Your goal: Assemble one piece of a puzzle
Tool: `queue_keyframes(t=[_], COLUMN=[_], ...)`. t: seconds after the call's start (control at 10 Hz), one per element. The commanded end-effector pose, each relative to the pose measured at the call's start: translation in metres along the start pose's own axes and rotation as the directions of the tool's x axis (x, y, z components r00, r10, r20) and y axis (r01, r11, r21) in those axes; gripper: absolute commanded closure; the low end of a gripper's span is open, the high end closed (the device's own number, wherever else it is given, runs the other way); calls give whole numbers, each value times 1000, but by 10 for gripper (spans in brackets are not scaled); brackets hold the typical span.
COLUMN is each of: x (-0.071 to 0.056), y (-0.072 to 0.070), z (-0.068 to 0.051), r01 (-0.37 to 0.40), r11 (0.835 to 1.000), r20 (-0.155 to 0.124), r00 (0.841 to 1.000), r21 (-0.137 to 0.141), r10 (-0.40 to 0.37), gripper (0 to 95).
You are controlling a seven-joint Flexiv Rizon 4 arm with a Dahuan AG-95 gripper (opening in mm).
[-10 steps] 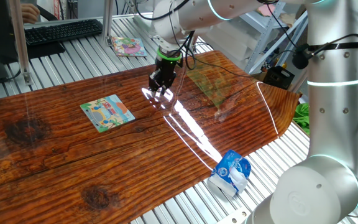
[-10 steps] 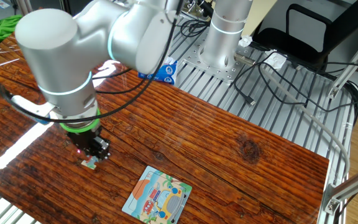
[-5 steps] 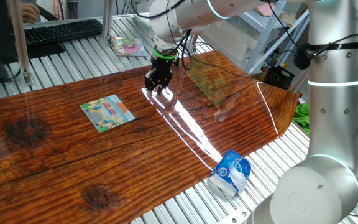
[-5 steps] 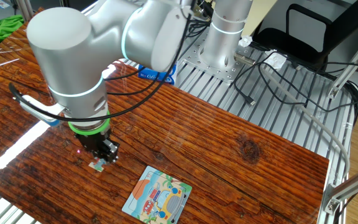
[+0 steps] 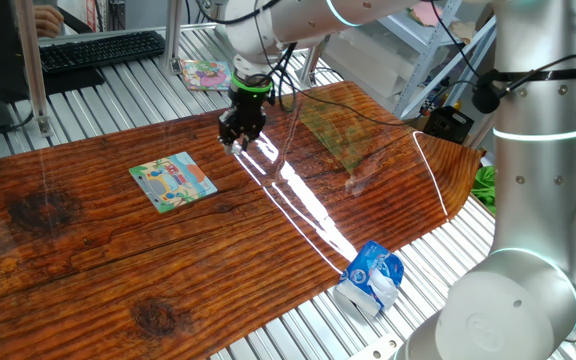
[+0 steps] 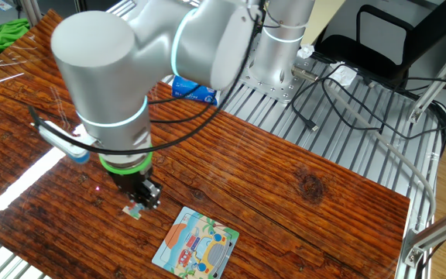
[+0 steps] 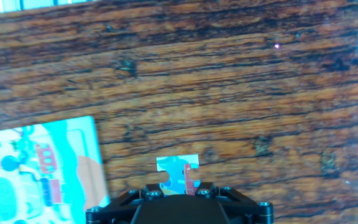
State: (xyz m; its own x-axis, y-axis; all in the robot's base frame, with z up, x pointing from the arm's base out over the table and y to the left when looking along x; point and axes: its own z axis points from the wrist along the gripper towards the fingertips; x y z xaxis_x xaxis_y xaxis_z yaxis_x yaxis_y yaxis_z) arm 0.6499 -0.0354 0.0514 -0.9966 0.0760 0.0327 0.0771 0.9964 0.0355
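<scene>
Gripper (image 6: 140, 203), jaws clamped on a small puzzle piece (image 7: 178, 174), carried it across the wood table (image 5: 88, 260) toward the puzzle (image 5: 172, 181). Vs. a sec earlier, the arm had swung from near the glare streak mid-table to a spot nearer the board, and the piece hung clear of the wood rather than sitting on it. Grip looked unchanged over that stretch. In the hand view the piece (image 7: 178, 174) showed pale blue w/ a red-orange mark, poking out below the fingers, and the puzzle (image 7: 39, 171) had come into frame at left, near but not yet under it. The other fixed view put the piece (image 6: 135, 210) just up-left of the puzzle (image 6: 197, 242), apart from it.

Meaning: pickup seemed done, transfer underway; placement not yet begun. The empty slot couldn't be made out at this res, so alignment remained the open question. Pink-and-green board (image 5: 206, 73) lay on the slatted bench beyond, and a blue-white pack (image 5: 370, 277) at the table's near edge, both untouched.
</scene>
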Motion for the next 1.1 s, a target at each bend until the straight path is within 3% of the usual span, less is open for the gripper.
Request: queue_keyframes(t=[0.1, 0.9, 1.1], x=[1, 4, 4], y=[10, 52, 60], z=[-1, 5, 6], r01=[-14, -74, -78], r11=[1000, 996, 996], r20=[-3, -22, -22], r00=[1000, 997, 997], r21=[-6, -41, -38], r10=[14, 74, 77], gripper=[950, 950, 950])
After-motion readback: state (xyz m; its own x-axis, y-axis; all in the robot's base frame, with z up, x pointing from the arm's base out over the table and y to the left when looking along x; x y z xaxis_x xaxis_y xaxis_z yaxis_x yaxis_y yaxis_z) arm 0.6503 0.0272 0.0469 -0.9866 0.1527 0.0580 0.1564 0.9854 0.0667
